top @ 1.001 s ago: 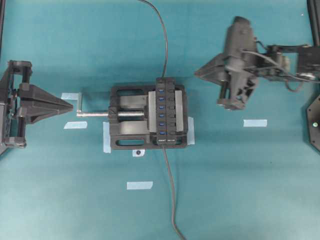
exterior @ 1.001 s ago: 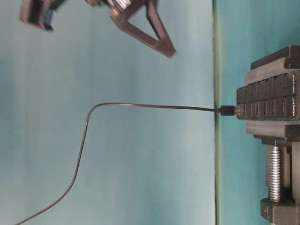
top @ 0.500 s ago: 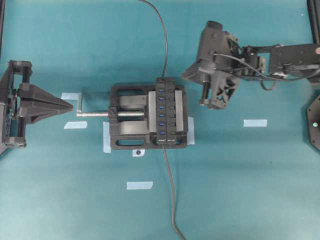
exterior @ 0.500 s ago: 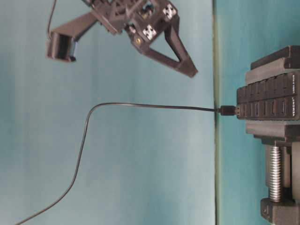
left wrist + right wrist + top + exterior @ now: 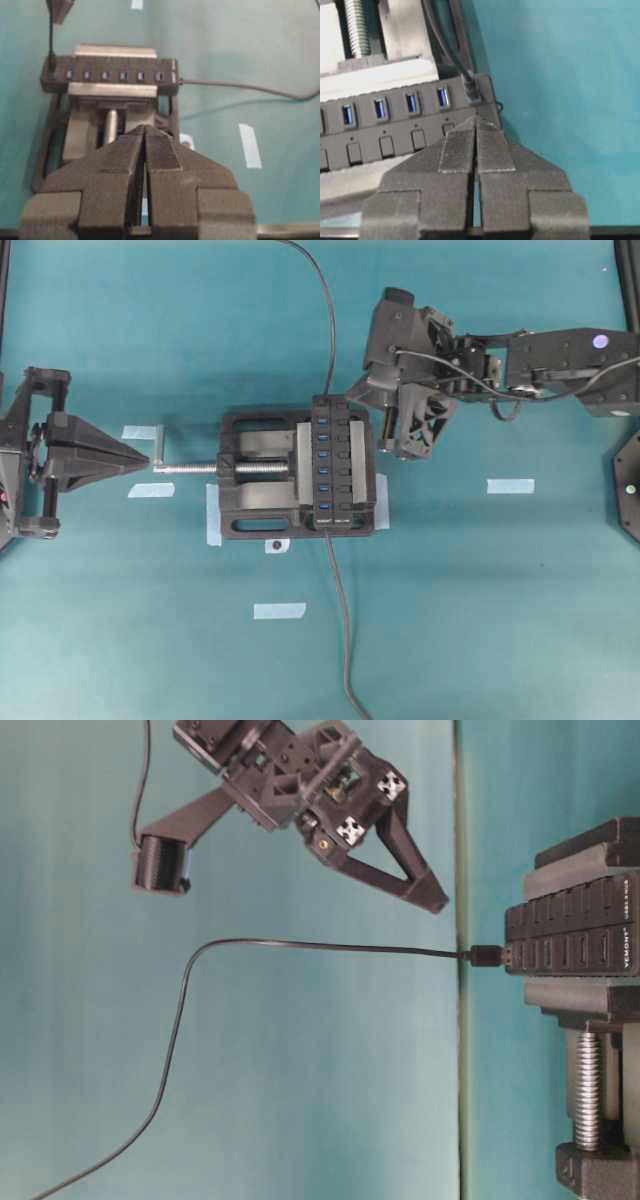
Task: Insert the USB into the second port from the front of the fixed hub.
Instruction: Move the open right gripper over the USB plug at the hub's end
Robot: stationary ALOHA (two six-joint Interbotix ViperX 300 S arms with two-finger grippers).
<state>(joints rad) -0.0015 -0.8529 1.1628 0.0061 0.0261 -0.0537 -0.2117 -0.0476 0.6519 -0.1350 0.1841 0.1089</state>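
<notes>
Hub [image 5: 333, 462]: six blue ports; two closed grippers, two cables.

The blue-green tabletop [image 5: 500, 620] has a black vise [image 5: 262, 489], bits of pale tape [image 5: 279, 611] and a thin cable [image 5: 343, 640] on it.

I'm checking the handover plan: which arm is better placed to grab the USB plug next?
Probably the right: its shut tool hangs beside the hub end where the USB sits plugged in. The left tool waits beyond the vise handle.
</notes>
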